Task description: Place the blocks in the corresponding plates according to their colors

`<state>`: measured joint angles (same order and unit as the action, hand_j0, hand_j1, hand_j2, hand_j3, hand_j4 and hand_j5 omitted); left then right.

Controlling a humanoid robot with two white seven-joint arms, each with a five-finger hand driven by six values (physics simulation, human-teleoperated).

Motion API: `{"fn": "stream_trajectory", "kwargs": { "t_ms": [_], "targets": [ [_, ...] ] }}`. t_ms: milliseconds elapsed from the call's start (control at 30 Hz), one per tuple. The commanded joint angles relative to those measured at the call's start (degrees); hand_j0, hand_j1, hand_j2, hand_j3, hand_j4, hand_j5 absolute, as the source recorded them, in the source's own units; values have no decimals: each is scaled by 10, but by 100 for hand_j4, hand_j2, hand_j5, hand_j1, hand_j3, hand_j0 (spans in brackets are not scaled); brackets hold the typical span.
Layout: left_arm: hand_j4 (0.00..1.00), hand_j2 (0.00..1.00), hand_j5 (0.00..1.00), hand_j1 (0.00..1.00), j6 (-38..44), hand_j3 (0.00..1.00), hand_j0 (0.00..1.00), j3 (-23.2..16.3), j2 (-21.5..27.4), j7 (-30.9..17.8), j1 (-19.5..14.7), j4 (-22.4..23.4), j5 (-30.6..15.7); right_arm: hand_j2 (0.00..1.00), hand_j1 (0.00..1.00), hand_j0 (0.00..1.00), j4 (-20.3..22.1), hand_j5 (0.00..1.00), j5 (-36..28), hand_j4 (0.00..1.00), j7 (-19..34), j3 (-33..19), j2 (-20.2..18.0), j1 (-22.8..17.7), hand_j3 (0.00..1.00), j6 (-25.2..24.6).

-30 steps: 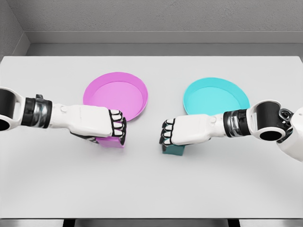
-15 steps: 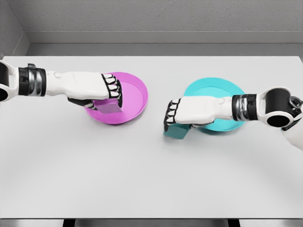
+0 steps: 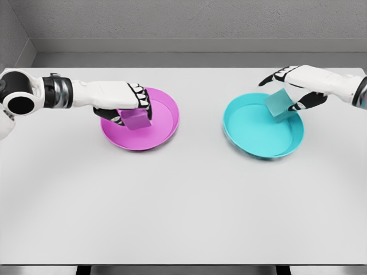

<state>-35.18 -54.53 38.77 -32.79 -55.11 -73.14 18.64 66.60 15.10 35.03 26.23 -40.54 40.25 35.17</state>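
Observation:
In the head view my left hand (image 3: 129,110) hovers over the left half of the magenta plate (image 3: 163,130). Its fingers and thumb are curled around the magenta block (image 3: 136,120), which hangs tilted just above the plate's floor. My right hand (image 3: 288,89) is over the far right part of the teal plate (image 3: 252,136), fingers spread wide. The teal block (image 3: 278,106) sits tilted just under that palm, over the plate's inside, with the thumb close to its right side. I cannot tell whether the block touches the plate.
Both plates lie on a white table (image 3: 183,200), side by side in its far half. A grey wall (image 3: 183,23) runs behind the table's far edge.
Both hands carried their blocks away from the table's middle and over the plates. The right hand swung far right and spread its fingers, and the teal block now sits under it inside the plate.

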Motion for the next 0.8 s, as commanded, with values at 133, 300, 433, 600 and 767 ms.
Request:
{"fn": "stream_trajectory", "kwargs": {
  "t_ms": [133, 300, 433, 600, 767],
  "targets": [
    [91, 91, 91, 91, 2, 91, 91, 1, -5, 0, 0, 27, -1, 100, 100, 100, -5, 100, -2, 100, 0, -5, 0, 0, 100, -2],
    [99, 99, 99, 99, 2, 99, 99, 1, -10, 2, -1, 27, -4, 100, 100, 100, -10, 100, -1, 100, 0, -35, -5, -4, 100, -2],
    [100, 100, 100, 100, 2, 100, 100, 7, -8, 4, -1, 27, -5, 100, 100, 100, -10, 100, 3, 100, 0, -48, -6, -25, 100, -2],
    [100, 100, 100, 100, 2, 100, 100, 17, 51, 7, -5, 17, -82, 100, 100, 100, -10, 100, 25, 100, 0, -78, -4, -29, 100, -2],
    [100, 100, 100, 100, 2, 100, 100, 30, 193, 7, 51, 22, -185, 100, 100, 100, -9, 100, 35, 100, 0, -79, -4, -28, 100, -2]
  ]
}}
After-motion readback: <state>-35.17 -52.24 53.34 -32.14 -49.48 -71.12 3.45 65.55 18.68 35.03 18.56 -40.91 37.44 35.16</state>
